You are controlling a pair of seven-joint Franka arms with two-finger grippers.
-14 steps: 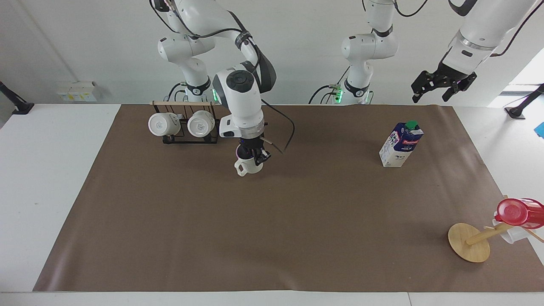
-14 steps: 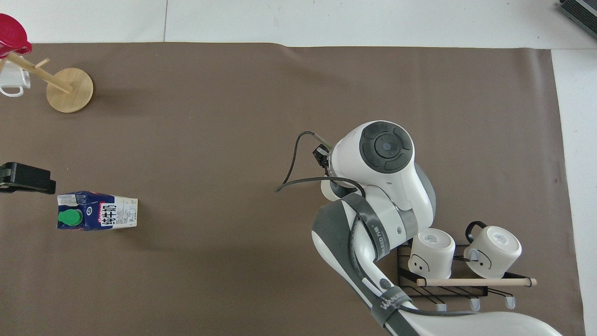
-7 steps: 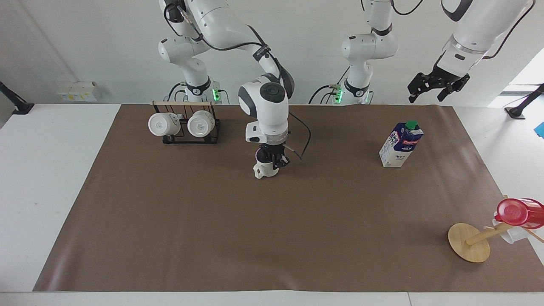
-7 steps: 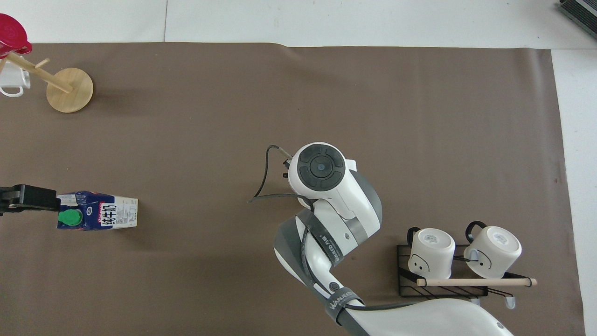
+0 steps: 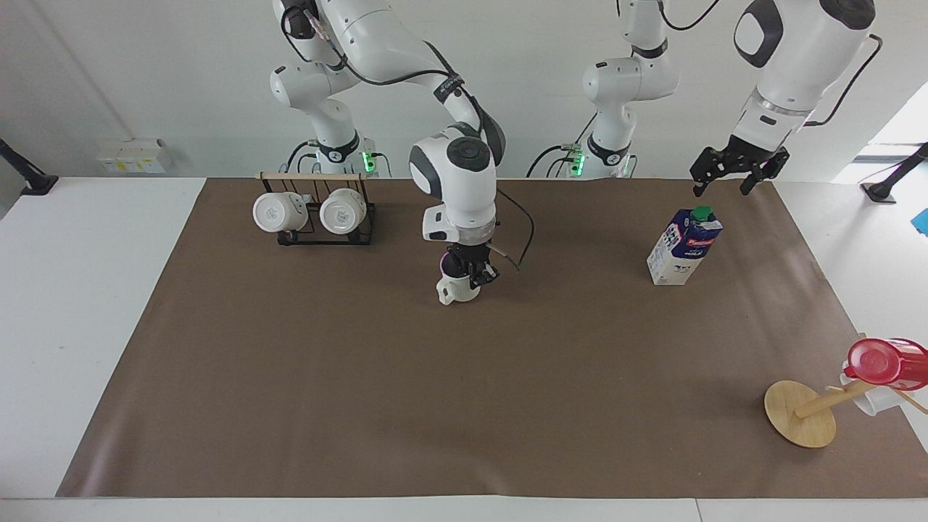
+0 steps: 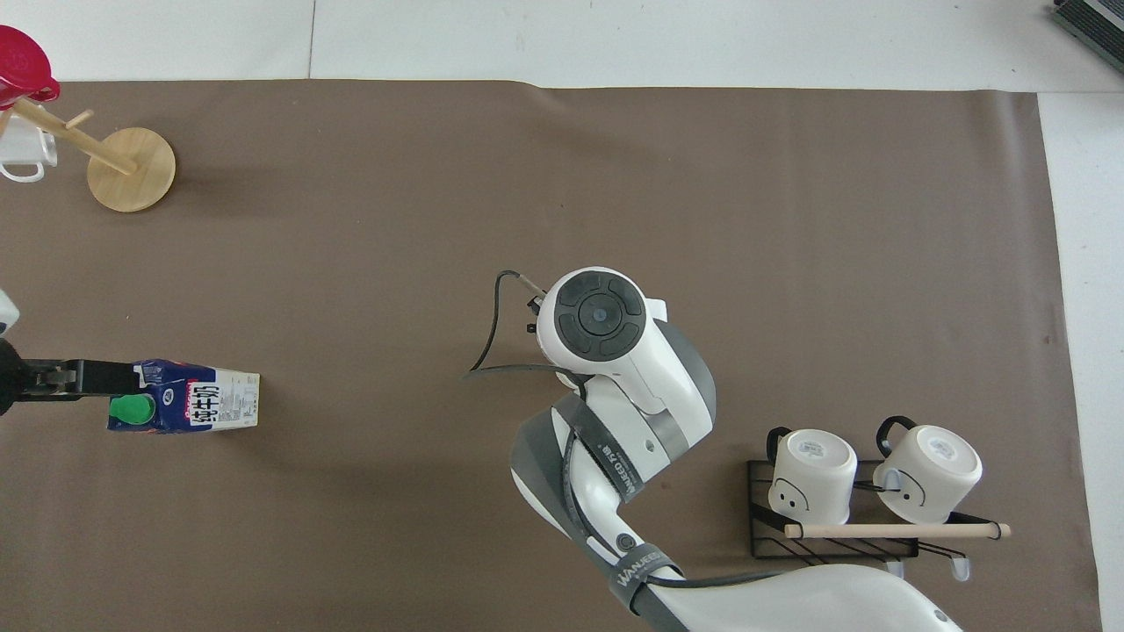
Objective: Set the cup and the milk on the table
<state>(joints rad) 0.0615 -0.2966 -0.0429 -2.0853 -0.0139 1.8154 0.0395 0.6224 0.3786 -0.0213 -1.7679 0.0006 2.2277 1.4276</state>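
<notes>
Since a moment ago the right gripper has lowered the cup to the table, fingers clamped on its rim, handle away from the robots. Meanwhile the left gripper has come down, fingers spread wide, above the upright milk.

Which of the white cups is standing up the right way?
The ribbed cup held by the right gripper at mid-mat stands upright, mouth up. The two mugs on the black rack lie sideways, bases showing.
</notes>
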